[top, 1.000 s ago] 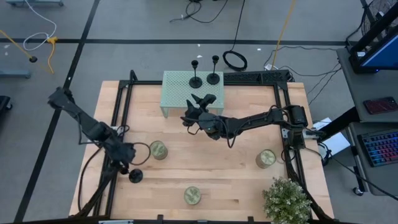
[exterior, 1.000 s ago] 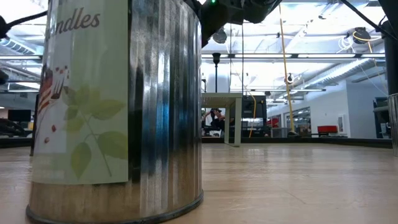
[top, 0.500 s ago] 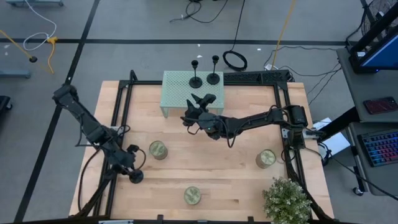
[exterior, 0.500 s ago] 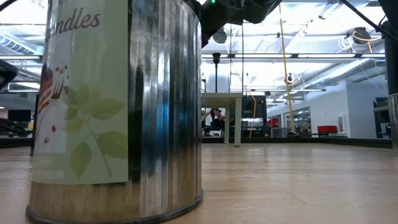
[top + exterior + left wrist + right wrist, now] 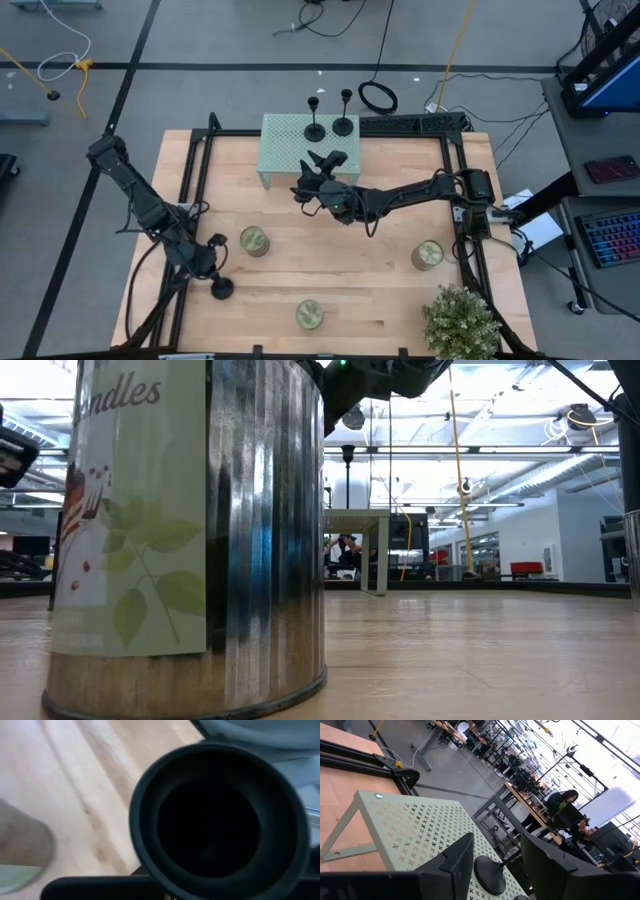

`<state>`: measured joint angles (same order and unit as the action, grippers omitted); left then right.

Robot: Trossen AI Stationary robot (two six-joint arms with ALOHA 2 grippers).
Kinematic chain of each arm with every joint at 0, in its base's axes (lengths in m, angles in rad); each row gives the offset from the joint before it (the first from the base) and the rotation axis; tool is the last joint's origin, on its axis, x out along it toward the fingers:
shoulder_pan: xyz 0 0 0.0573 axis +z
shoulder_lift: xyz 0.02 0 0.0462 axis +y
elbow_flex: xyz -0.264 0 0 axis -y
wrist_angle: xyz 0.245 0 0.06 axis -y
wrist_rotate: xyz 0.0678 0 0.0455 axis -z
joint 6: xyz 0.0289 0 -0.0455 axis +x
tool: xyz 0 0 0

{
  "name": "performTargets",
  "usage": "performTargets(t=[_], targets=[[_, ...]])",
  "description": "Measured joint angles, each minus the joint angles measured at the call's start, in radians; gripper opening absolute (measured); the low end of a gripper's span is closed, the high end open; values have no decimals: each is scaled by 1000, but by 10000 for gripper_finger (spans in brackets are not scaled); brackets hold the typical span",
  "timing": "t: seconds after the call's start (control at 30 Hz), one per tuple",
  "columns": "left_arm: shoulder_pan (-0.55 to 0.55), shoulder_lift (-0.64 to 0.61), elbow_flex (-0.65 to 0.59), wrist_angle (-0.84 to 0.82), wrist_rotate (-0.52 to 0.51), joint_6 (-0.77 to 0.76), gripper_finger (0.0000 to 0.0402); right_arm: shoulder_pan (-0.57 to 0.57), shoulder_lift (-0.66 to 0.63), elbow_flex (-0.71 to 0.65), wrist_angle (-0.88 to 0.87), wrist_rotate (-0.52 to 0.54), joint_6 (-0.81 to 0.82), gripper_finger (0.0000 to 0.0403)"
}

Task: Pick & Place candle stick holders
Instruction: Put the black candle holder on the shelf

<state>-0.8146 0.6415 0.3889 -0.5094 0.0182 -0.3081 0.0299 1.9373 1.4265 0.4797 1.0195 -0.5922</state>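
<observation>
One black candle stick holder (image 5: 221, 289) is held in my left gripper at the wood table near the left edge. Its cup top (image 5: 215, 815) fills the left wrist view. My left gripper (image 5: 207, 265) is shut on its stem. Two more holders (image 5: 314, 130) (image 5: 343, 125) stand on the pale green perforated shelf (image 5: 285, 150) at the back. My right gripper (image 5: 315, 175) hovers open at the shelf's near edge. In its wrist view, one holder's base (image 5: 490, 875) shows on the shelf beyond the gap between the fingers.
Three greenish-gold tins stand on the table (image 5: 254, 240) (image 5: 309, 314) (image 5: 427, 254); one (image 5: 190, 530) fills the low view's left half. A potted plant (image 5: 460, 322) sits at the near right corner. A black frame (image 5: 190, 210) runs along the table's edges.
My left gripper has gone toward the table's near edge and shut on the lone holder. The right arm has kept still.
</observation>
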Motion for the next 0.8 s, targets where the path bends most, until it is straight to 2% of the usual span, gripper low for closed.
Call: performTargets(t=[0.13,0.3,0.37,0.47,0.57,0.67,0.73,0.8], targets=[[4,0,0,72,-81,35,27,0,0,0,1,0,-17,155],[42,0,23,211,-140,-19,13,10,-29,-1,12,39,-154,155],[61,0,50,234,-182,-10,16,22,-62,0,9,53,-143,155],[90,25,111,206,-208,90,16,46,-147,-17,-105,48,-63,155],[116,75,196,207,-299,262,13,65,-244,-51,-290,-42,90,155],[150,142,296,206,-422,409,17,74,-351,-113,-491,-197,334,155],[188,184,358,182,-510,459,21,73,-419,-179,-566,-331,498,155],[249,224,424,150,-550,457,20,69,-479,-270,-579,-430,587,155]])
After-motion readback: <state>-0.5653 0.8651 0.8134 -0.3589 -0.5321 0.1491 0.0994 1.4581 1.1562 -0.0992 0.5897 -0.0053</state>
